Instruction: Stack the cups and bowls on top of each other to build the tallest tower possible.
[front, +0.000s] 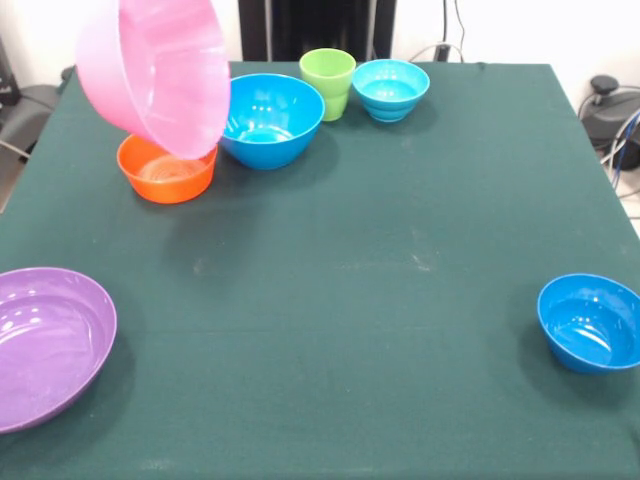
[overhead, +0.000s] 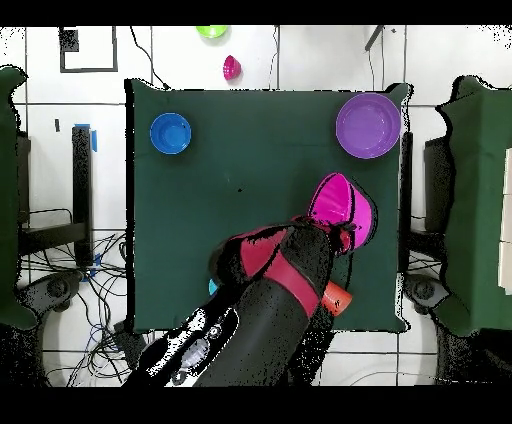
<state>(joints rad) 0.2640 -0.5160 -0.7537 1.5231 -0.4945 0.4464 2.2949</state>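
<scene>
Six bowls and one cup show on the green table (front: 400, 260). Pink bowl (front: 160, 70), the biggest, hangs tilted in the air at the far left in the front view, its mouth turned sideways, nearer the front camera than the orange bowl (front: 168, 170) and overlapping the rim of the medium blue bowl (front: 268, 118). Overhead, the arm (overhead: 270, 290) reaches to the pink bowl, so the arm seems to carry it; the gripper's fingers are clamped on the rim. Purple bowl (front: 45, 345) sits well apart at the near left corner. Medium blue bowl is just beside the orange one, likely the next obstacle if the pink one comes down. Dark blue bowl (front: 592, 322) is alone at the near right. Cyan bowl (front: 390, 90) and green cup (front: 328, 82) stand close together at the far edge. No tower yet; nothing is stacked. Judgement: pink works best as the base, so it needs clear table.
</scene>
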